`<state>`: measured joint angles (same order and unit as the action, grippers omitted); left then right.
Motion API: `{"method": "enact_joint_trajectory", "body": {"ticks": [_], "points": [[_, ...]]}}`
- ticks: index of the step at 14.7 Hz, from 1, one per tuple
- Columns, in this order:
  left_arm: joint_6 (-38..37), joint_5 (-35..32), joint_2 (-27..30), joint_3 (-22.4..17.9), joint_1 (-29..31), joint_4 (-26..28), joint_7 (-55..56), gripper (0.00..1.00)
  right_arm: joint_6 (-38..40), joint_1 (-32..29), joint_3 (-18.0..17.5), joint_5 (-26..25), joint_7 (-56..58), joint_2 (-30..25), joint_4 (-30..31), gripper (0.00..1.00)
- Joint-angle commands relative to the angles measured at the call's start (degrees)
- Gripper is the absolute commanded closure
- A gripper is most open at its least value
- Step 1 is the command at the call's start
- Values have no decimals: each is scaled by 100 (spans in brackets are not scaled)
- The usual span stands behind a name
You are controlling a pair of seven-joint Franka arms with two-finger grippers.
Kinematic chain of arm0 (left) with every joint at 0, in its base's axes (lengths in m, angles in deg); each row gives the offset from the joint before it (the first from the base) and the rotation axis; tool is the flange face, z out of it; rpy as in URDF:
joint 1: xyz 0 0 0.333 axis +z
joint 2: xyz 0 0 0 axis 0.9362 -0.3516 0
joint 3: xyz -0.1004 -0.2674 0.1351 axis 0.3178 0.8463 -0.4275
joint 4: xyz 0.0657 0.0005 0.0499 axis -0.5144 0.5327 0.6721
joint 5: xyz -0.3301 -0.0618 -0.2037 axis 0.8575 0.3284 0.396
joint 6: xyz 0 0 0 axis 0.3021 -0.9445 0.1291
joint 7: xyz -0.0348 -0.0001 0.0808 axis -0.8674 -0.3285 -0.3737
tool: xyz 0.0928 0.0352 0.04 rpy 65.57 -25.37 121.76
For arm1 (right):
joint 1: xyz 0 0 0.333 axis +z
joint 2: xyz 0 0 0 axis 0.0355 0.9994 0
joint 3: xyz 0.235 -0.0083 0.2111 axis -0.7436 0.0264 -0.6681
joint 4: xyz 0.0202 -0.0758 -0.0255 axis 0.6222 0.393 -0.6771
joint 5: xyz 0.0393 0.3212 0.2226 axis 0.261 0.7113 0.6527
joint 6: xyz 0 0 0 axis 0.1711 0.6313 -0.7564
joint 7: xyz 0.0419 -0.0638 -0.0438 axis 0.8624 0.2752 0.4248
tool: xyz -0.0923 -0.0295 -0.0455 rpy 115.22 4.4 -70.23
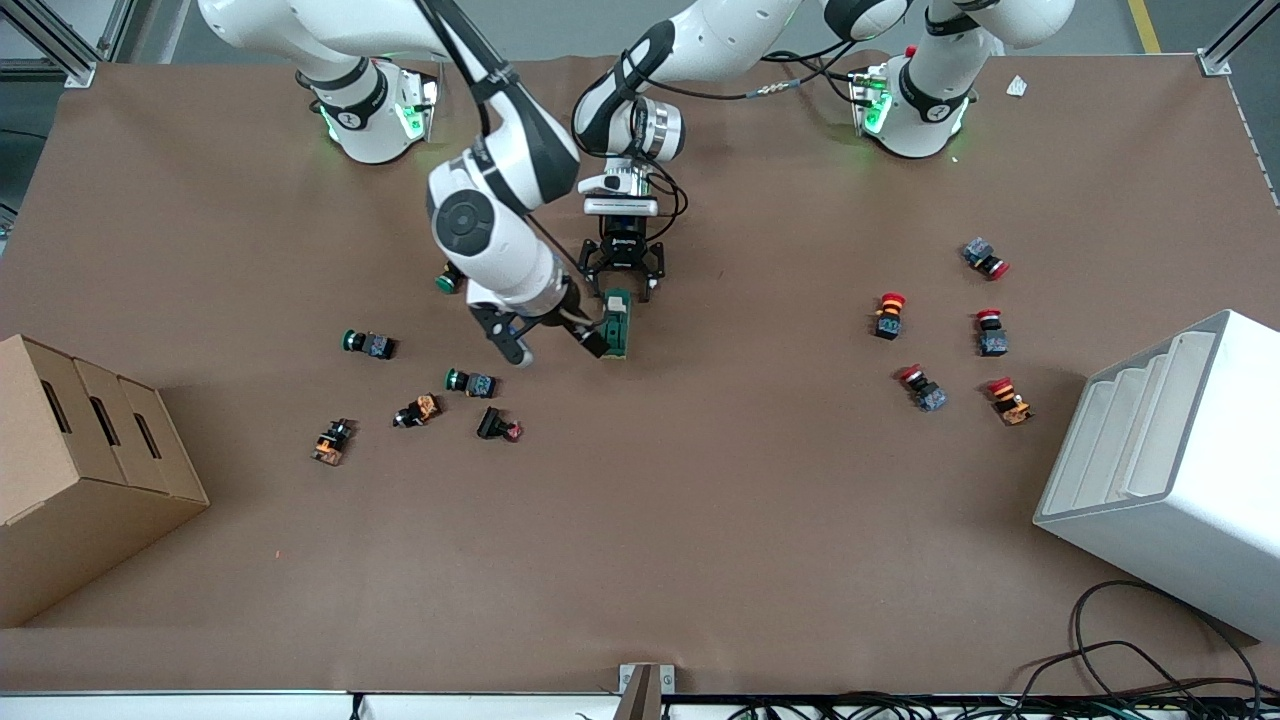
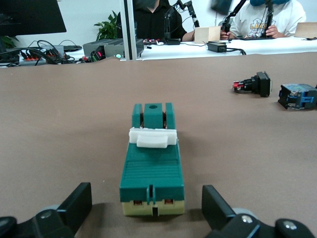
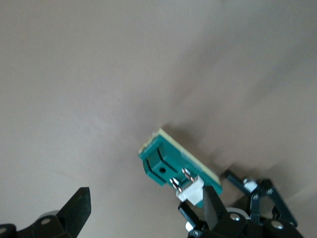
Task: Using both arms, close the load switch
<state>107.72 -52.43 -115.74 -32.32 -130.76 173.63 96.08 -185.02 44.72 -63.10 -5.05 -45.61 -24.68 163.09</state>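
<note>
We see two glossy white arms with black joint bands, green lights glowing at their round bases. Black cables loop along the left arm, past a silver wrist ring. The left gripper (image 1: 622, 283) and right gripper (image 1: 548, 342) are black, with angular linkage fingers.

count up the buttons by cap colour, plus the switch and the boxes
green-capped buttons: 3
red-capped buttons: 5
other buttons: 3
load switch: 1
cardboard box: 1
white bin: 1
total: 14
The left gripper and right gripper are both open at the load switch.
</note>
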Motion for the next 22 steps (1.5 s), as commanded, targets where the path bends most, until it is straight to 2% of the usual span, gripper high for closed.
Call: {"method": "enact_joint_trajectory", "body": {"ticks": [1, 6, 22], "points": [[38, -134, -203, -24, -35, -163, -36, 0, -351, 318, 59, 448, -98, 111, 180, 0], [-23, -125, -212, -33, -36, -110, -1, 0, -774, 714, 59, 475, -616, 471, 190, 0], [-120, -213, -177, -50, 0, -145, 17, 1, -1012, 864, 59, 624, -704, 929, -21, 0]]}}
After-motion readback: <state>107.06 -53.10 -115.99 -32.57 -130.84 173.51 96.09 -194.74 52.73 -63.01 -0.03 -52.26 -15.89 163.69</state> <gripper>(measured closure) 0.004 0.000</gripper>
